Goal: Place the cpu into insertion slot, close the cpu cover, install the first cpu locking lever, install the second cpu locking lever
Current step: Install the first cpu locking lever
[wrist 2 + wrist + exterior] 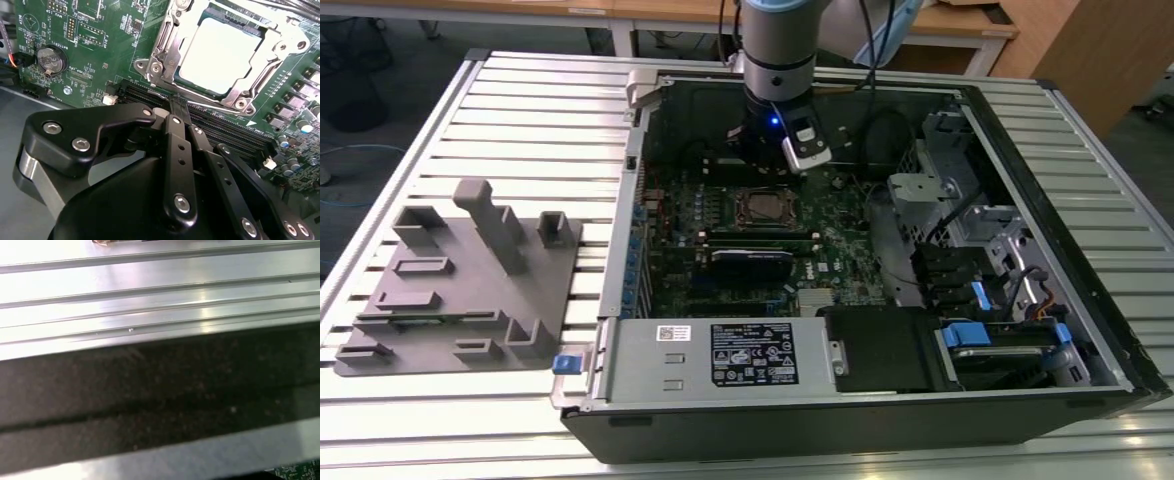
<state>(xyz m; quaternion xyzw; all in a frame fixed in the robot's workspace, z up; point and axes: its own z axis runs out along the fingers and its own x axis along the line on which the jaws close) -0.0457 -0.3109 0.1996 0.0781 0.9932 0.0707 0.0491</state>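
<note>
We are looking at an open computer case (854,432) that is lying on a slotted aluminium table (520,110). In the exterior view the arm (774,55) is coming down into the far part of the case, over the green motherboard (834,235). A grey plastic fixture (467,285) is standing on the table at the exterior view's left, close beside the case. A silver power supply (720,355) is sitting at the near side of the case.

In the second wrist view the gripper (175,102) is hanging low over the board, and its two black fingers (178,145) are pressed together. Their tips are lying at the edge of the insertion slot (149,65), right at a thin metal lever (220,108) that is running along that side. We cannot tell whether they are touching it. The cpu (220,50) is sitting flat inside the slot. The cpu cover (280,46) is lying down around it, and the silver top is showing through its window. A round coin battery (52,59) is sitting on the board, apart from the slot. Long black memory slots (230,132) are running beneath the fingers, beside the slot.
</note>
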